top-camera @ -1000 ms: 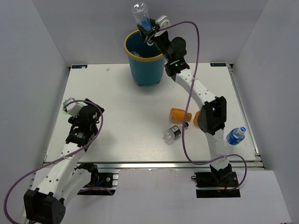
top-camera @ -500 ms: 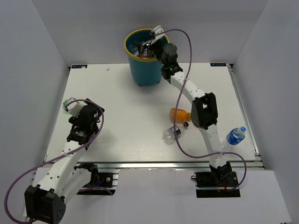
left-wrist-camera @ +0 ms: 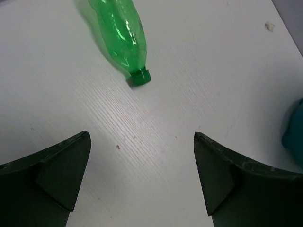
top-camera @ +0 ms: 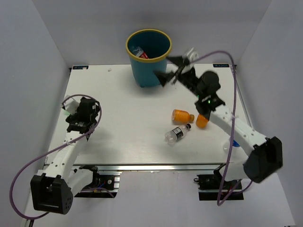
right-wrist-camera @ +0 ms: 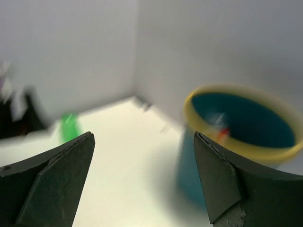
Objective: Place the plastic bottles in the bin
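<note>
Just right of the bin (top-camera: 142, 78), the right end effector (top-camera: 169, 68) hangs above the counter (top-camera: 123, 127) with its jaws spread wide and nothing between them. Its own wrist view is blurred, but the bin's yellow rim and teal wall show beyond one finger. Inside the bin lies what looks like a clear bottle with a red label (top-camera: 140, 53); the rest of the bin's depth is too dark to read. At the counter's left side the left end effector (left-wrist-camera: 142, 142) is likewise wide and empty. A green bottle (left-wrist-camera: 120, 38) lies just ahead of it, cap toward the fingers, untouched. One orange bottle (top-camera: 182, 115), a second orange bottle (top-camera: 202, 121) and a dark-labelled clear bottle (top-camera: 176, 134) lie on the counter right of centre, outside the bin.
</note>
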`<action>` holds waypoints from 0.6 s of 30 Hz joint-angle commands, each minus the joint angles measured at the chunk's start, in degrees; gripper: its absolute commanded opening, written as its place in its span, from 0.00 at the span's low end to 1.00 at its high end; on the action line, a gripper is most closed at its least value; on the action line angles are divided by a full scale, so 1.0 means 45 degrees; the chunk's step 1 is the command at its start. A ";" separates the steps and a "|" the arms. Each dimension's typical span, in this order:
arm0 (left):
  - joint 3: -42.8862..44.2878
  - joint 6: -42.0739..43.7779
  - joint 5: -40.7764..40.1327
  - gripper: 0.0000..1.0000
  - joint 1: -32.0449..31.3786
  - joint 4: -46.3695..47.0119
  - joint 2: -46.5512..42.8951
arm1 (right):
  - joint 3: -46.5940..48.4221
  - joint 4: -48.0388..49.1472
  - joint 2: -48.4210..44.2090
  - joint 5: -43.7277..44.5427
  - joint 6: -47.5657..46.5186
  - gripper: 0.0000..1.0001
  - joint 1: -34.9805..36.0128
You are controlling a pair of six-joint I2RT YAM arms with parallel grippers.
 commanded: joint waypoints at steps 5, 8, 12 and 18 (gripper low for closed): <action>0.1788 0.0419 0.0119 0.98 0.1836 0.0246 0.1721 | -0.5590 0.0340 -0.0884 -0.0653 0.0471 0.89 0.1261; 0.1828 0.1197 0.1676 0.98 0.3357 0.1980 0.2987 | -0.5943 -0.0049 -0.0611 -0.1591 0.0647 0.89 0.1320; 0.3251 0.1398 0.2838 0.98 0.4591 0.1990 0.5660 | -0.6314 0.0300 0.0188 -0.1848 0.0353 0.89 0.1418; 0.4892 0.1398 0.2035 0.98 0.5196 0.2693 0.8475 | -0.5886 -0.0381 0.0874 -0.2414 0.0277 0.89 0.1418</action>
